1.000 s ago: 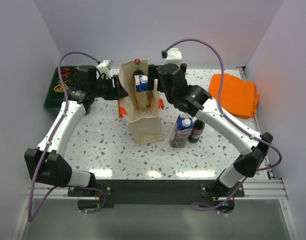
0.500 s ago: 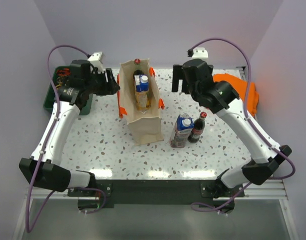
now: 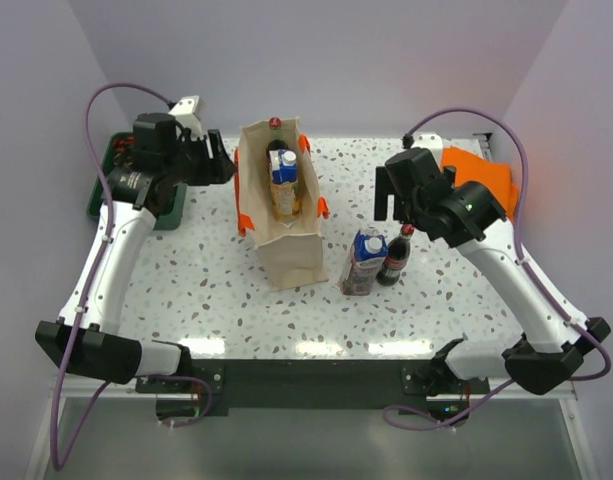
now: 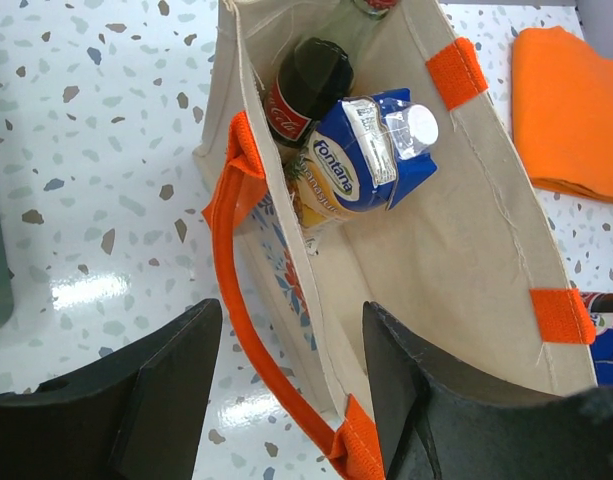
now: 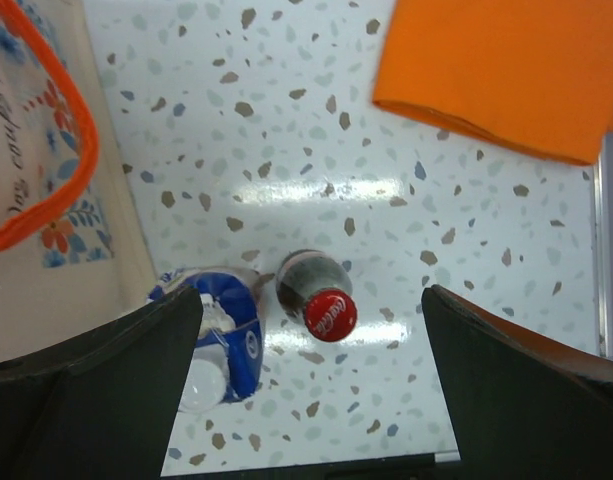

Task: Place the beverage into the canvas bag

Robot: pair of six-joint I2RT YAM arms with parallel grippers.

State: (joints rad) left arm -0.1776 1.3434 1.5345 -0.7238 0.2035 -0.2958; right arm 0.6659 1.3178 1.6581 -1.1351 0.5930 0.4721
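The green tray (image 3: 96, 205) at the table's 9 o'clock was mostly hidden behind the left arm (image 3: 121, 250). The right arm (image 3: 506, 260) covered part of the orange cloth (image 3: 483, 168) at 2 o'clock. The canvas bag (image 3: 286, 225) stood upright at centre. Inside it a blue carton (image 4: 371, 150) read "Fontana", and a cola bottle (image 4: 304, 88) lay at its 11 o'clock with its label half hidden. At the bag's 4 o'clock stood a second carton (image 3: 363, 262), with a red-capped bottle (image 3: 394, 256) just beside it. The left gripper (image 4: 286, 335) hung partly open and empty over the bag's rim. The right gripper (image 5: 308, 300) gaped wide and empty above that bottle.

High rear overview; downward wrist views; canvas bag (image 3: 291, 255) in all.
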